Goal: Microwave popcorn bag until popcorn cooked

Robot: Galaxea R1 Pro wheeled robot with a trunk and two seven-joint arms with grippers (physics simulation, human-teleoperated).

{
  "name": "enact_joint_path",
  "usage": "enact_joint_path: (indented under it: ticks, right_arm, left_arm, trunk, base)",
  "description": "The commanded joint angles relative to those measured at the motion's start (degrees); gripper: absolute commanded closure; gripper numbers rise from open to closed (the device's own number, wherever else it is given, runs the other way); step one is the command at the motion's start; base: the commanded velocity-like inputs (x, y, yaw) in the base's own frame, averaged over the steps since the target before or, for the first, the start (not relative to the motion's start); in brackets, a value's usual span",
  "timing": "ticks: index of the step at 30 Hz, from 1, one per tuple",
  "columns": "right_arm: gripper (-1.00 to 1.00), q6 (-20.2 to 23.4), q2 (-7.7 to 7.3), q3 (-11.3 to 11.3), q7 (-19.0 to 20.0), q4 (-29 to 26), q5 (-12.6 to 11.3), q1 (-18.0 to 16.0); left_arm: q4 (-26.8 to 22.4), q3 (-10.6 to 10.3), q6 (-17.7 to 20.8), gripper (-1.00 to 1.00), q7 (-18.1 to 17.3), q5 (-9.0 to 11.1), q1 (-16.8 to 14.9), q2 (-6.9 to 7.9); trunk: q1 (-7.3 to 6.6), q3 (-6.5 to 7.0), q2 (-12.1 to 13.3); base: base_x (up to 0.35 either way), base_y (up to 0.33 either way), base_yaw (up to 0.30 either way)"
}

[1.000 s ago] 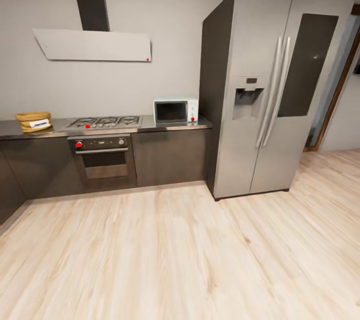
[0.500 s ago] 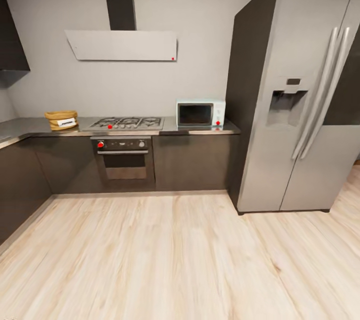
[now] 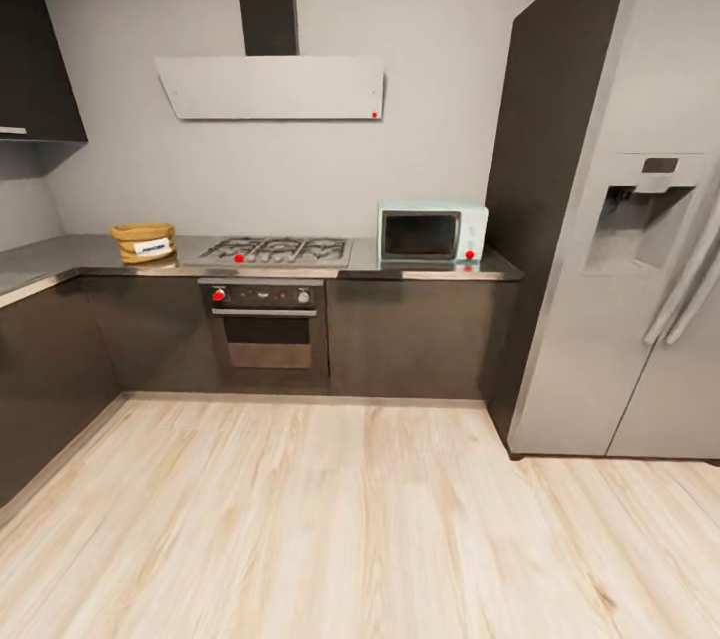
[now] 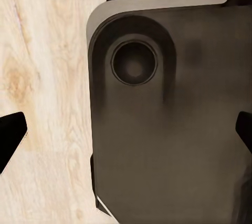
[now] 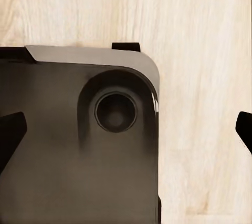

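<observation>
In the head view the tan popcorn bag (image 3: 143, 242) stands upright at the left end of the grey countertop (image 3: 420, 271), left of the gas hob (image 3: 278, 250). The mint-blue microwave (image 3: 432, 233) sits at the counter's right end with its dark door closed. No popcorn can be made out. In the left wrist view my left gripper (image 4: 128, 133) hangs open over my dark base and the wooden floor, its fingertips (image 4: 11, 135) wide apart. My right gripper (image 5: 126, 132) is open in the same way in the right wrist view, fingertips (image 5: 10, 132) far apart, holding nothing.
A built-in oven (image 3: 265, 324) with a red knob sits under the hob, and an extractor hood (image 3: 272, 86) hangs above. A tall steel fridge (image 3: 620, 219) stands right of the counter. Dark cabinets (image 3: 40, 379) run along the left wall. Pale wooden floor (image 3: 330, 519) lies between me and the counter.
The whole head view has swung left and come closer, so counter, microwave and fridge sit further right and look larger. The things themselves have not moved.
</observation>
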Motion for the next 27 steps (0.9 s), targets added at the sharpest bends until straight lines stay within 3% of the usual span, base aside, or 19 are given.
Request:
enact_joint_path:
  ticks: [1,9,27]
  right_arm:
    - [-1.0,-0.2,0.0,0.0,0.0,0.1,0.0,0.0]
    - [-1.0,-0.3,0.0,-0.1,0.0,0.1,-0.1,0.0]
    - [-1.0,-0.3,0.0,0.0,-0.1,0.1,0.0,0.0]
  left_arm:
    - [0.0,0.0,0.0,-1.0,0.0,-0.1,0.0,0.0]
    - [0.0,0.0,0.0,-1.0,0.0,0.0,0.0,0.0]
    - [0.0,0.0,0.0,-1.0,0.0,-0.1,0.0,0.0]
  trunk:
    - [0.03,-0.06,0.0]
    - [0.03,-0.06,0.0]
    - [0.03,-0.06,0.0]
  base:
    - [0.343,0.0,-0.152]
    - [0.343,0.0,-0.196]
    - [0.342,0.0,-0.005]
